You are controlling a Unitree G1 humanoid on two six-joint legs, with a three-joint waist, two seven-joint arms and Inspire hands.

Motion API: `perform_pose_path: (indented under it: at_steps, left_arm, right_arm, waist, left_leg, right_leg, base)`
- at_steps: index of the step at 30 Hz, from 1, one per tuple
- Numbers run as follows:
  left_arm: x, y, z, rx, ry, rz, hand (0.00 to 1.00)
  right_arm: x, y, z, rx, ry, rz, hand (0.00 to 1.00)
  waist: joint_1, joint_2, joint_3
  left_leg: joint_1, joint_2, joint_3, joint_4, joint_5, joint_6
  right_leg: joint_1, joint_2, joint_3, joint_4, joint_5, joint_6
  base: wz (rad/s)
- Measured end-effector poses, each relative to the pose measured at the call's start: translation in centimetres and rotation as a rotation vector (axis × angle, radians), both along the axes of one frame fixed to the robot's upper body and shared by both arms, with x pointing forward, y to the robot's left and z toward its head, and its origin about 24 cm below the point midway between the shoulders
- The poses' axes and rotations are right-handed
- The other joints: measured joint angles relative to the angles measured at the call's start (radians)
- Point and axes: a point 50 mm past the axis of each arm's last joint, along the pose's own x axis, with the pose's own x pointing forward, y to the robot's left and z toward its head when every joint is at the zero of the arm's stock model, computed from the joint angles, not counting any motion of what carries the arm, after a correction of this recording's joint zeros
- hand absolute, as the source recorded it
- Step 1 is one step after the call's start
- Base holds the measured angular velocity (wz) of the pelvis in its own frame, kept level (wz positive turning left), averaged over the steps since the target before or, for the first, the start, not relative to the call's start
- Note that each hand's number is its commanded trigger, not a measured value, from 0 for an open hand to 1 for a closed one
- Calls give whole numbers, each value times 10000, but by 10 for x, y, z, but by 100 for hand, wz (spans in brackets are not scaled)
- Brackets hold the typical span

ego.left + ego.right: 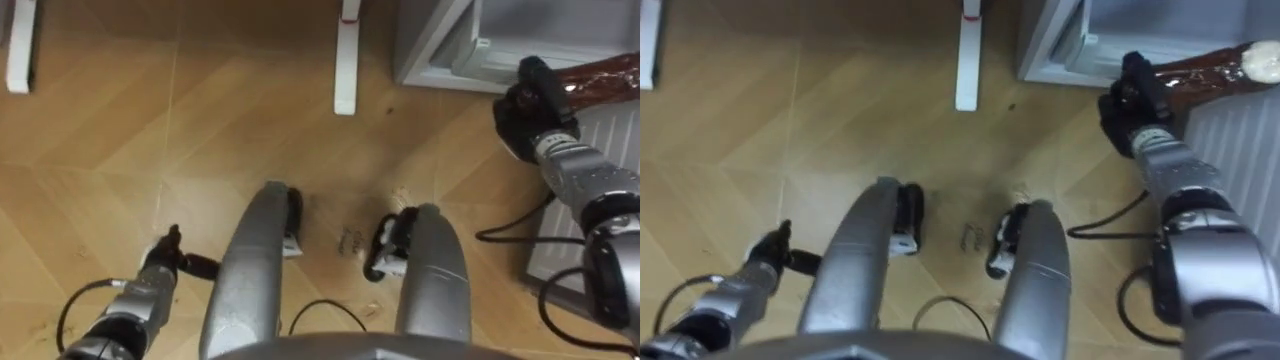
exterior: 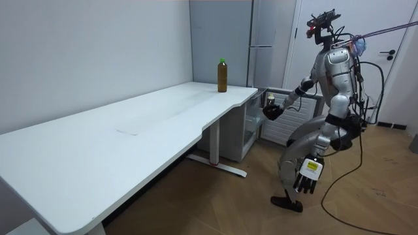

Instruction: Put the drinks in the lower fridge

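The right hand [image 1: 527, 108], at two o'clock in the eye views, has its dark fingers curled tight round a brown drink bottle with a pale cap [image 1: 606, 77], held roughly upright. Bottle and hand hover just before the open grey-white lower fridge [image 1: 432, 42] at one o'clock. The left hand [image 1: 166, 256] hangs at eight o'clock, fingers loose and holding nothing. The robot stands with bent knees at the fridge. A second brown bottle with a green cap [image 2: 222, 75] stands upright on the long white bench [image 2: 130, 134].
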Motion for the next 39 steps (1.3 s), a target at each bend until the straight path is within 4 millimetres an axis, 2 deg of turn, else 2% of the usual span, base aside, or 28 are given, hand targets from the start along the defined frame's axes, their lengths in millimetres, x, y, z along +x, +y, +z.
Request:
perform_pose_path:
  at_steps: [3, 5, 6, 8, 11, 14, 16, 22, 27, 28, 29, 30, 34, 39]
  left_arm:
    - [-2, 1, -1, 95, 79, -34, 0]
    - [-4, 2, -1, 158, 120, -55, 0]
    - [-4, 3, -1, 186, 129, -45, 0]
    - [-5, 4, -1, 204, 155, -67, 0]
    - [-8, 4, -2, 178, 218, -70, 0]
    - [-9, 5, -1, 135, 154, -89, 0]
    - [-9, 8, 0, 130, 144, -15, 0]
    - [-18, 15, 1, 69, 126, -130, 0]
    - [-38, 20, -2, 105, 491, -25, 0]
    - [-40, 21, -2, 91, 553, -8, 0]
    - [-44, 23, -3, 37, 645, 82, 0]
    - [-47, 25, -3, -19, 702, 135, 0]
    - [-52, 29, -2, -7, 771, 189, 0]
    - [-50, 30, 0, -23, 670, 135, 0]
  right_arm:
    - [0, -5, 3, -89, -46, -122, 100]
    - [3, -8, 8, -246, -124, -109, 100]
    - [6, -10, 13, -403, -194, -54, 100]
    - [9, -14, 20, -714, -278, 39, 100]
    - [20, -12, 33, -943, -597, 237, 100]
    - [28, -10, 43, -1003, -928, 318, 100]
    - [34, -9, 54, -1070, -1199, 369, 100]
    - [35, -9, 55, -969, -1197, 311, 100]
    - [35, -7, 53, -994, -1026, 516, 100]
    - [35, -6, 53, -1002, -984, 542, 63]
    - [35, -5, 52, -998, -900, 599, 0]
    - [35, -5, 52, -968, -842, 636, 0]
    - [35, -5, 51, -936, -759, 659, 0]
    - [37, -5, 55, -1032, -881, 601, 0]
  waist:
    - [267, -12, 6]
    - [276, -25, 7]
    - [234, -46, 11]
    - [190, -66, 16]
    - [156, -134, 31]
    - [100, -242, 11]
    - [113, -326, 5]
    - [218, -340, 8]
    - [232, -360, 20]
    - [232, -364, 22]
    - [232, -400, 42]
    - [249, -453, 69]
    - [254, -520, 85]
    - [248, -649, 80]
  left_leg:
    - [-335, -9, 96, 482, -193, 91]
    - [-537, -75, 135, 656, -224, 111]
    - [-685, -187, 139, 729, -219, 106]
    - [-847, -190, 171, 876, -228, 120]
    - [-1051, -168, 143, 973, -230, 118]
    - [-1093, -155, 124, 999, -231, 100]
    - [-1082, -142, 151, 1018, -282, 120]
    - [-893, -190, 221, 1041, -453, 165]
    - [-641, -188, 222, 1046, -587, 117]
    - [-609, -186, 216, 1043, -595, 111]
    - [-539, -188, 215, 1018, -610, 89]
    - [-480, -184, 208, 1003, -628, 59]
    - [-461, -182, 130, 1003, -656, 7]
    - [-434, -174, 85, 1007, -670, -6]
  right_leg:
    - [-430, 3, 258, 481, -114, 70]
    - [-681, -33, 392, 726, -178, 103]
    - [-837, -181, 400, 892, -229, 100]
    - [-1005, -321, 380, 1082, -291, 65]
    - [-1164, -338, 314, 1166, -318, 28]
    - [-1150, -444, 174, 1169, -363, -54]
    - [-1138, -446, 182, 1163, -389, -34]
    - [-975, -442, 290, 1170, -505, 159]
    - [-725, -430, 299, 1179, -658, 178]
    - [-690, -425, 294, 1178, -676, 176]
    - [-630, -423, 295, 1178, -713, 179]
    - [-579, -423, 284, 1177, -742, 158]
    - [-508, -426, 189, 1177, -816, 112]
    - [-433, -420, 128, 1150, -852, 111]
  base:
    - [-5]
    - [7]
    - [17]
    - [15]
    - [2]
    - [3]
    - [0]
    - [-1]
    - [0]
    - [0]
    - [0]
    - [3]
    - [1]
    - [0]
